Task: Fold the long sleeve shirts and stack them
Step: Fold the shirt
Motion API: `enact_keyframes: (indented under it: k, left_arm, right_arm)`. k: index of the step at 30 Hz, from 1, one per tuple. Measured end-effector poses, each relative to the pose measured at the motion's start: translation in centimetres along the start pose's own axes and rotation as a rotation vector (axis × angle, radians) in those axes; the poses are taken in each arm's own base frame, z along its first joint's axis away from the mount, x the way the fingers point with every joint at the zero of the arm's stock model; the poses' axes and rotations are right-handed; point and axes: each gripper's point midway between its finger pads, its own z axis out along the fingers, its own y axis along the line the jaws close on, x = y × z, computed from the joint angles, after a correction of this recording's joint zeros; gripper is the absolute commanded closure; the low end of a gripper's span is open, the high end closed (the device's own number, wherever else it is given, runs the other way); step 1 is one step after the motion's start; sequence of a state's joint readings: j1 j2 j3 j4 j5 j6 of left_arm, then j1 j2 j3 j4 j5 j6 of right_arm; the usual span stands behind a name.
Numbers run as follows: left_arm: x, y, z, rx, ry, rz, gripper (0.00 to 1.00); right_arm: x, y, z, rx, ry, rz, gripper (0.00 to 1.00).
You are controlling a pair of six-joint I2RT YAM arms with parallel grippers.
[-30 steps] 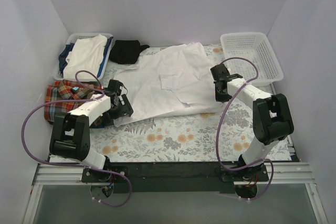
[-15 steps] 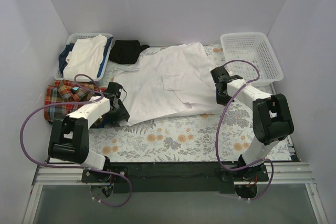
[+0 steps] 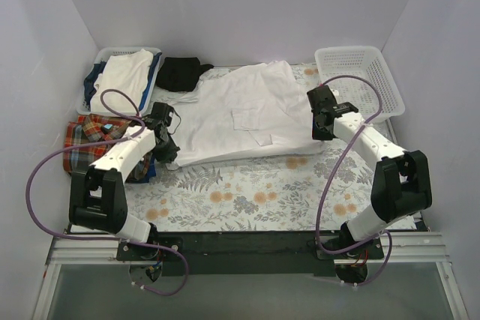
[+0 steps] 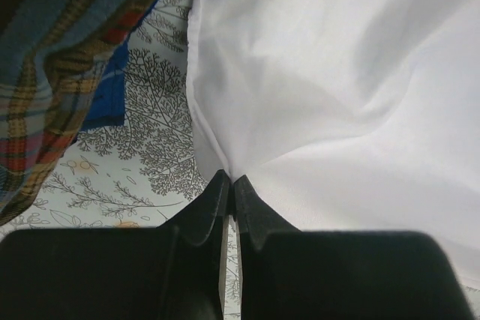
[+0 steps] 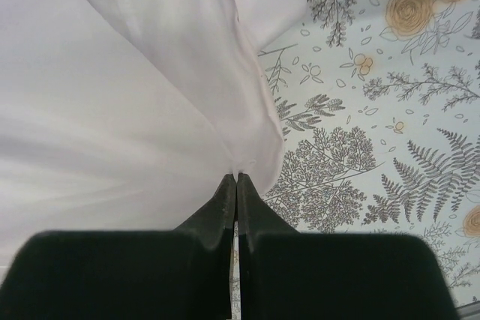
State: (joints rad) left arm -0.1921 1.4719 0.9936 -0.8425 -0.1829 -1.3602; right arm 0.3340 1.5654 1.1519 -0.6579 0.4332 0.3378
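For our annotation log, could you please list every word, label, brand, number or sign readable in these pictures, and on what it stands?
There is none: no lettering can be read in any view. The large plain white collared shirt has its sleeves folded in, with blank cuffs; the red, orange and blue plaid shirt, the white plastic mesh basket and the floral tablecloth show pattern only.

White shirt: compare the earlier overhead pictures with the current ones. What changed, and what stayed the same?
The left gripper closed on the near-left edge of the white shirt, and the shirt's near hem drew back slightly. The right gripper stayed shut on its right edge. The plaid shirt lies where it was.
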Motion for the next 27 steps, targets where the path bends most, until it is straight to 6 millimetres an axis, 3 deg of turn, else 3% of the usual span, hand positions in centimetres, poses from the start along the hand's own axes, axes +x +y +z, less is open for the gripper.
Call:
enact_keyframes:
  k: [5, 10, 20, 27]
  left_arm:
    - [-2.3, -0.5, -0.2, -0.036, -0.044, 0.021, 0.99]
    - [-4.5, -1.6, 0.7, -0.069, -0.071, 0.043, 0.97]
    - [-8.5, -3.3, 2.6, -0.096, -0.110, 0.055, 0.96]
    - [-12.2, -4.4, 3.5, -0.080, -0.149, 0.035, 0.86]
  right_arm:
    - [-3.6, 0.5, -2.1, -0.037, -0.088, 0.028, 0.99]
    - [-6.9, 1.2, -2.9, -0.052, -0.137, 0.029, 0.99]
    - [-12.2, 3.7, 1.4, -0.046, -0.130, 0.003, 0.99]
    - [-13.8, 5.0, 3.8, -0.059, -0.118, 0.000, 0.99]
